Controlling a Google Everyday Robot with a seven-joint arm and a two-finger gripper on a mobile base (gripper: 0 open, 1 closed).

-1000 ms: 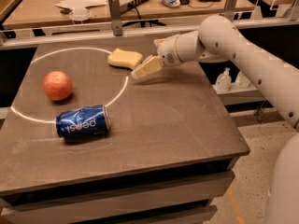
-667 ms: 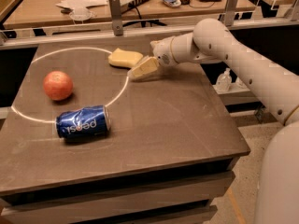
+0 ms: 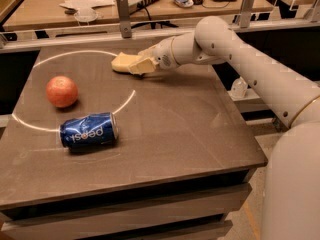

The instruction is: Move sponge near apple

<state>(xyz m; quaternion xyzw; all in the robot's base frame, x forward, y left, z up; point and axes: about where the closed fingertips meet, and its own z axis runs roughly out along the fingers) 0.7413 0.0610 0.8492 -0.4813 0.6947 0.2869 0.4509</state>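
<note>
The pale yellow sponge [image 3: 121, 62] lies flat on the dark table [image 3: 190, 134], at the far middle, on the rim of a white painted circle. The reddish-orange apple [image 3: 62, 91] sits inside that circle at the left, well apart from the sponge. My gripper [image 3: 142, 67] reaches in from the right on the white arm and is at the sponge's right end, overlapping it. Whether it grips the sponge does not show.
A dented blue Pepsi can [image 3: 89, 130] lies on its side in front of the apple. A metal post [image 3: 123, 11] and a rail stand at the table's far edge, with a cluttered bench [image 3: 95, 1] behind. My arm spans the table's right rear.
My gripper has moved left along the far side of the table and now reaches the sponge's right end. The sponge has shifted slightly left; the apple and can have not moved.
</note>
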